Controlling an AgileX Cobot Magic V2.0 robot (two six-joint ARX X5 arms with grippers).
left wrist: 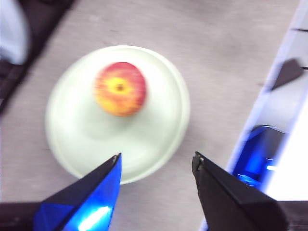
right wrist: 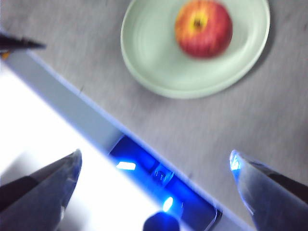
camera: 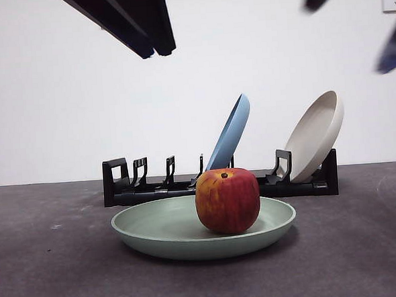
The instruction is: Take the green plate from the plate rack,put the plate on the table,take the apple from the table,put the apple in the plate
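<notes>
The green plate [camera: 169, 232] lies flat on the table [camera: 51, 278] in front of the plate rack [camera: 146, 185]. The red apple [camera: 227, 200] sits in the plate, right of its middle. My left gripper [left wrist: 156, 161] is open and empty, high above the plate [left wrist: 82, 139] and the apple [left wrist: 120, 88]; in the front view it shows as a dark tip [camera: 148, 50] at the top left. My right gripper [right wrist: 154, 161] is open and empty, high up over the table's edge, with the plate [right wrist: 154, 57] and apple [right wrist: 204, 28] beyond it.
A blue plate [camera: 230, 132] and a beige plate [camera: 316, 134] lean in the rack's right half. The rack's left slots hold nothing. The table's edge, with blue lights [right wrist: 166, 202] below it, shows in both wrist views. A white wall stands behind.
</notes>
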